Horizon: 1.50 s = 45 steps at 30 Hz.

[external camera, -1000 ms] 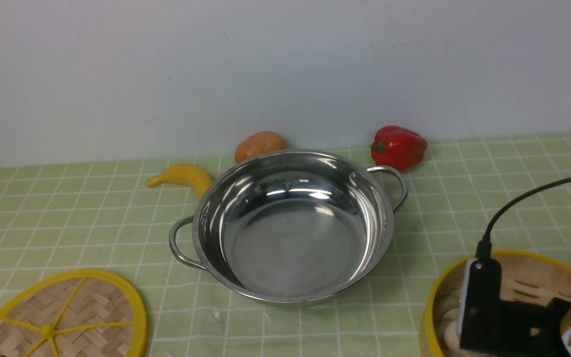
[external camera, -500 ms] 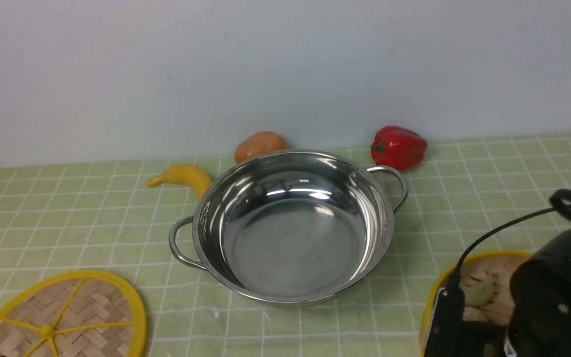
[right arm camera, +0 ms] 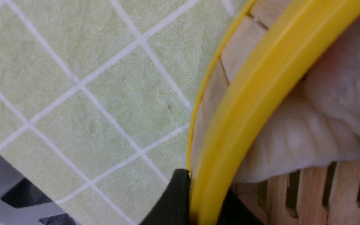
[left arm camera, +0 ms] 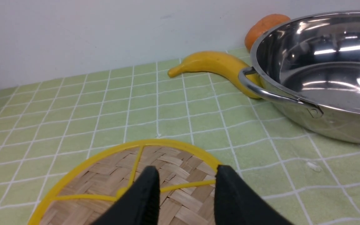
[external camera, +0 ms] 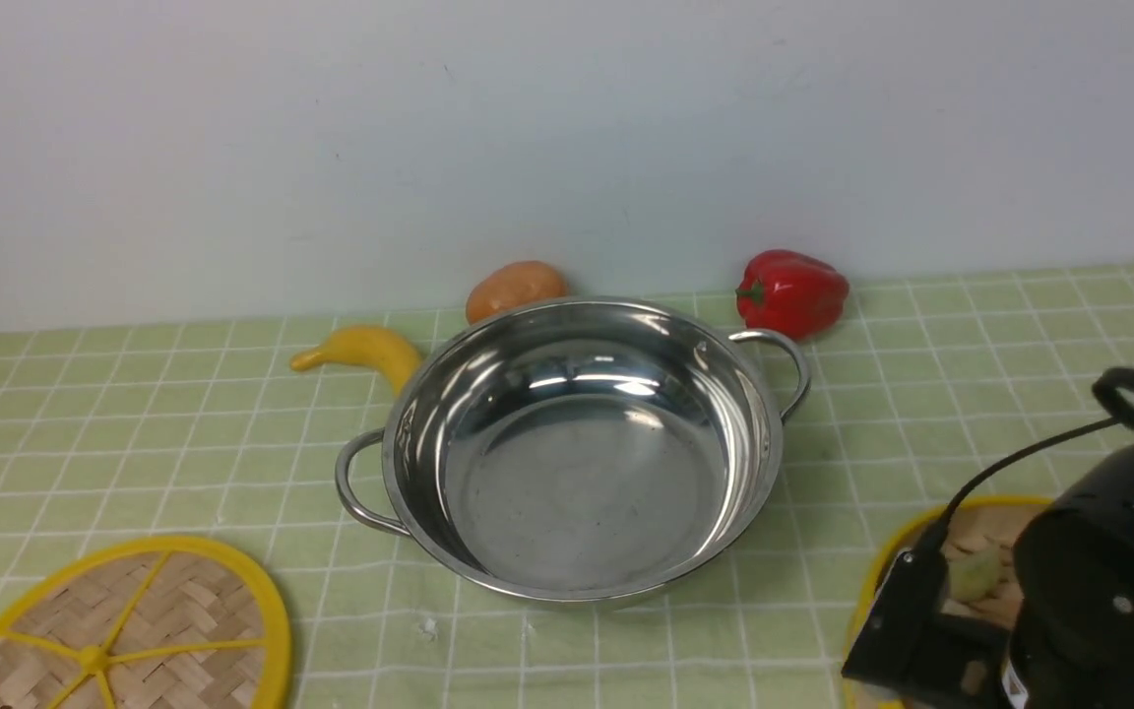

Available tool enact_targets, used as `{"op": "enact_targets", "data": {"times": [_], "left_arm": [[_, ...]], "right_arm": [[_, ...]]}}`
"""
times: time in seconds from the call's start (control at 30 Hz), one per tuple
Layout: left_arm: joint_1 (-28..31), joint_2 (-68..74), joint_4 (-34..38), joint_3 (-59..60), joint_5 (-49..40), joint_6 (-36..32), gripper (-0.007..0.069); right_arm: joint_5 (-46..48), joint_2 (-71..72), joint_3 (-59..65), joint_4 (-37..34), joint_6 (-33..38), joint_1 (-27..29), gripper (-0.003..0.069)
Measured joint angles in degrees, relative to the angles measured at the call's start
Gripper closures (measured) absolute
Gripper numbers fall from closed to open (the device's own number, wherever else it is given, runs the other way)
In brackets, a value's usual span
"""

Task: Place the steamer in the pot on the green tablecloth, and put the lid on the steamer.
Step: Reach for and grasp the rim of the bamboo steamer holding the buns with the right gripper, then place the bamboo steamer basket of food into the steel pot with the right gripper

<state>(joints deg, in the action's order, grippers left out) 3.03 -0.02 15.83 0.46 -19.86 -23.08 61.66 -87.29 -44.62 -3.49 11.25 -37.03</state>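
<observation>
Grasp step: right gripper [right arm camera: 200, 200] clamped on steamer [external camera: 884, 566] rim, steamer on green cloth [external camera: 134, 414], right of empty pot [external camera: 577, 463]. Left gripper [left arm camera: 186, 190] gapes over lid [external camera: 134, 620]. Next, likely: lift, centre over pot, lower level.

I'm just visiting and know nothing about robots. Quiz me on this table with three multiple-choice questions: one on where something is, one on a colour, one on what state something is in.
1. Where is the lid relative to the pot?
A) on top of it
B) inside it
C) flat on the green tablecloth, nearer the camera and to the robot's left

2. What colour is the pepper?
A) red
B) green
C) yellow

3. What is in the pot?
A) water
B) nothing
C) rice

Answers:
1 C: the front view shows it lying on the cloth by the near left corner.
2 A: its skin is plainly red.
3 B: the pot's bare shiny bottom shows all over.
</observation>
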Motion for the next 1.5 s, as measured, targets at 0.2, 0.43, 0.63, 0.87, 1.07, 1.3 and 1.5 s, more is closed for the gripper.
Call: {"op": "enact_targets", "data": {"times": [0.2,0.43,0.63,0.87,1.07,1.3,1.5], "left_arm": [[0.00,0.00,0.00,0.00,0.00,0.00,0.0382],[0.00,0.00,0.00,0.00,0.00,0.00,0.0382],[0.00,0.00,0.00,0.00,0.00,0.00,0.0382],[0.00,0.00,0.00,0.00,0.00,0.00,0.0382],[0.00,0.00,0.00,0.00,0.00,0.00,0.0382],[0.00,0.00,0.00,0.00,0.00,0.00,0.0382],[0.00,0.00,0.00,0.00,0.00,0.00,0.0382]], "right_arm": [[7.61,7.75,-6.71,-0.67,-5.75,0.00,0.0603],[9.45,9.27,-20.18,2.95,-2.88,0.00,0.0603],[10.43,-0.41,-34.94,2.05,9.22,-0.11,0.0603],[10.47,-13.32,-48.77,2.14,16.49,-2.96,0.0603],[10.42,-24.04,-58.91,2.66,18.99,-7.72,0.0603],[10.34,-34.00,-64.98,6.84,20.16,-9.74,0.0603],[10.41,-38.06,-65.25,9.08,18.82,-9.74,0.0603]]}}
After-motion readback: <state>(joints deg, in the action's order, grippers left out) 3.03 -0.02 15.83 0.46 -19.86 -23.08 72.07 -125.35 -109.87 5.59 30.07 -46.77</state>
